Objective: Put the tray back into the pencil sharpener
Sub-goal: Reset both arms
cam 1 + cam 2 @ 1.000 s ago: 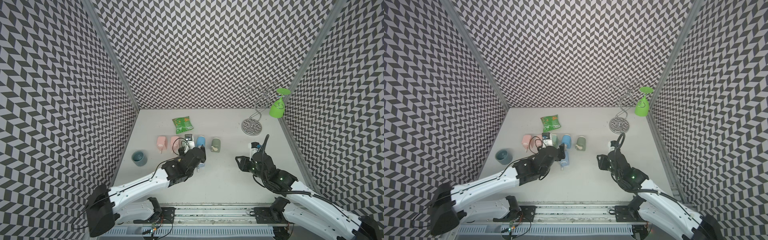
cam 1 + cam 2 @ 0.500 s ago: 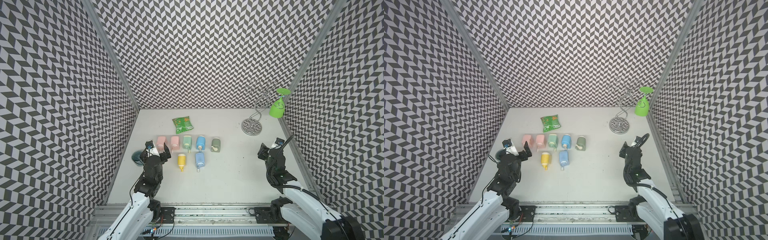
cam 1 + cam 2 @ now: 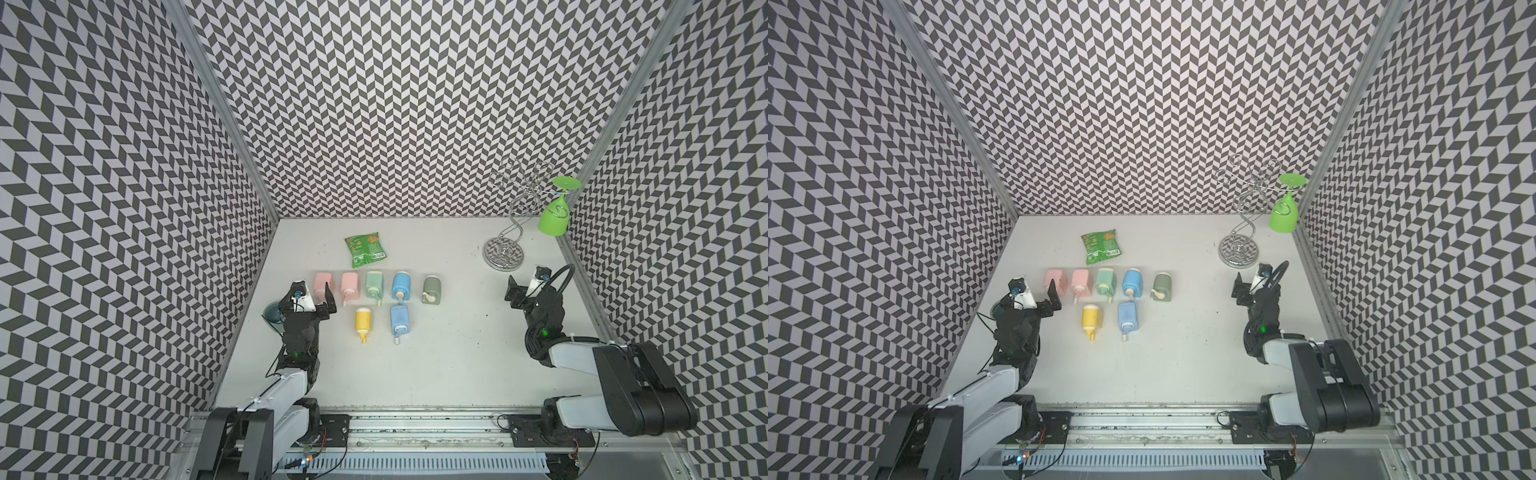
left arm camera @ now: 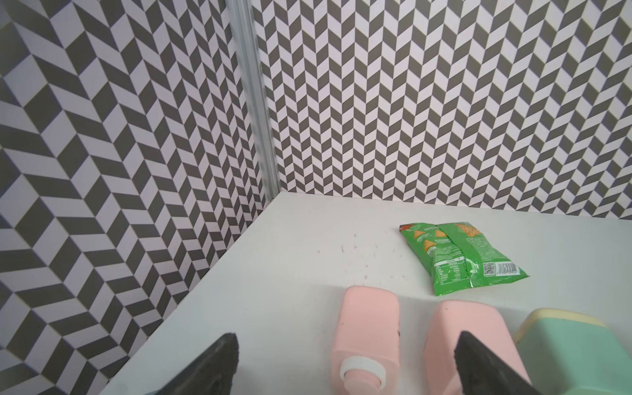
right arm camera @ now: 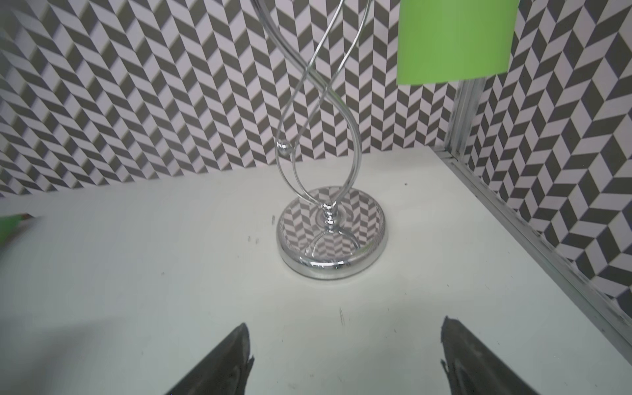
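Observation:
Several pastel pencil sharpeners lie on their sides in two rows on the white table. The front row holds a yellow one (image 3: 363, 322) and a blue pencil sharpener (image 3: 400, 320) (image 3: 1128, 318). No separate tray shows; it is hidden. My left gripper (image 3: 309, 293) (image 3: 1034, 297) hovers open and empty left of the rows. In its wrist view the left gripper (image 4: 347, 342) hangs over two pink sharpeners (image 4: 371, 328). My right gripper (image 3: 525, 286) (image 5: 344, 326) is open and empty at the right, facing the chrome rack.
A green snack bag (image 3: 365, 250) lies behind the rows. A chrome wire rack (image 3: 504, 253) with a green glass (image 3: 554, 218) hanging from it stands back right. A teal cup (image 3: 270, 311) sits by the left wall, partly behind my left arm.
Both arms have pulled back from the middle to the sides. The left gripper has left the blue sharpener in the front row. The right jaws have spread wider.

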Controlling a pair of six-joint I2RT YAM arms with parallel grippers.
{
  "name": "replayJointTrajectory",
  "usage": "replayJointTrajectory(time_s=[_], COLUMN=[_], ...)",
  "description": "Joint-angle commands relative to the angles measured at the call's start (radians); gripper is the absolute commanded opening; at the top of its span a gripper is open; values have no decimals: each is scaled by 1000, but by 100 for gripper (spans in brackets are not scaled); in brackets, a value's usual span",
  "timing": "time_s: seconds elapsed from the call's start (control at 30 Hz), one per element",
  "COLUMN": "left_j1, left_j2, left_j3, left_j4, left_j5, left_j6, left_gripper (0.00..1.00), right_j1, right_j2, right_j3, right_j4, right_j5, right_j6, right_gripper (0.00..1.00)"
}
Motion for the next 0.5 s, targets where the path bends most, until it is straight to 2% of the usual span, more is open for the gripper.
replayJointTrajectory(time_s=[0.0, 0.07, 0.1, 0.13, 0.17, 0.23, 0.37, 0.4, 0.47], left_j1=[23, 41, 44, 44, 44, 44, 44, 44, 44], left_j2=[90, 164, 199, 242, 282, 351, 462, 482, 471], left_j3=[-13, -14, -17, -16, -16, -42, -28, -8, 48], left_j4=[254, 340, 383, 413, 439, 547, 625, 622, 498], left_j5=[88, 116, 136, 159, 177, 188, 215, 219, 236], left_j6=[11, -23, -28, -19, -12, -4, 6, 10, 15], left_gripper=[100, 100, 99, 100, 100, 100, 100, 100, 100], right_j1=[-44, -44, -43, -41, -39, -39, -24, -23, -24], right_j2=[152, 68, 91, 130, 134, 79, 85, 88, 96], right_j3=[-98, -30, -17, -42, -45, -13, 13, 12, 29], right_j4=[474, 197, 242, 361, 388, 199, 170, 180, 152], right_j5=[-107, -110, -102, -107, -99, -100, -82, -80, -81], right_j6=[-15, -25, -24, -32, -29, -31, -43, -43, -42], right_gripper=[86, 93, 99, 99, 99, 99, 99, 99, 99])
